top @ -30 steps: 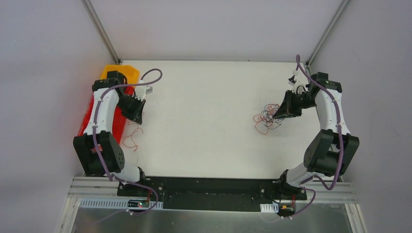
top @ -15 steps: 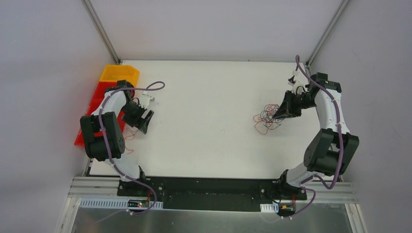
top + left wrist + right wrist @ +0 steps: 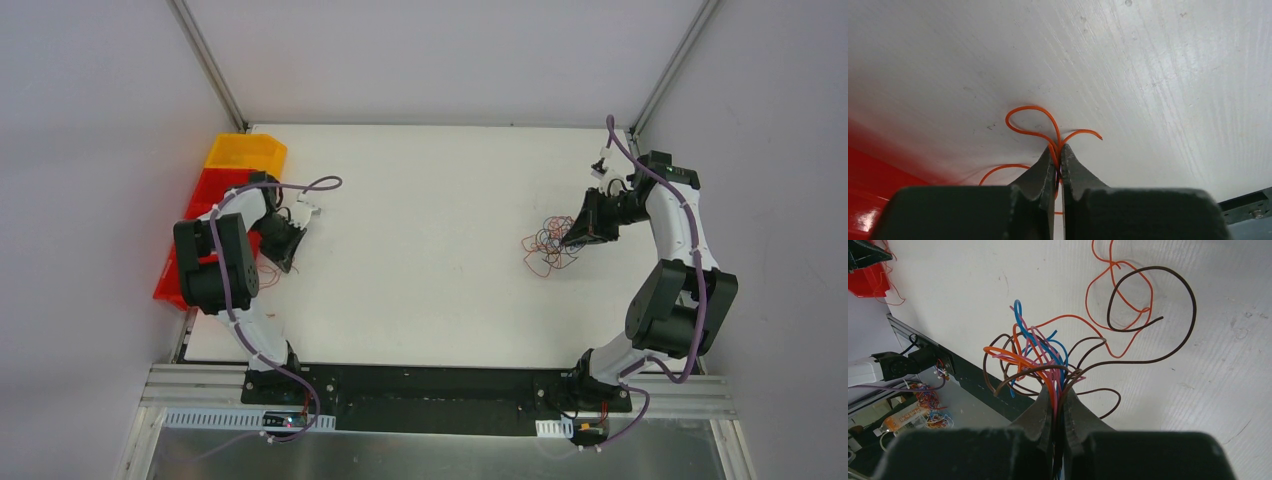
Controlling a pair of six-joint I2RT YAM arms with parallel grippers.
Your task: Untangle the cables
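Left claw (image 3: 1058, 150) pinches an orange cable (image 3: 1029, 107), clear only wrist-side.

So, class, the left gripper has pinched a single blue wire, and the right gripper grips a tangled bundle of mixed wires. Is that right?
Not quite. The left gripper is shut on an orange wire, not a blue one, as the left wrist view shows. The right gripper does grip a tangled bundle of mixed wires.
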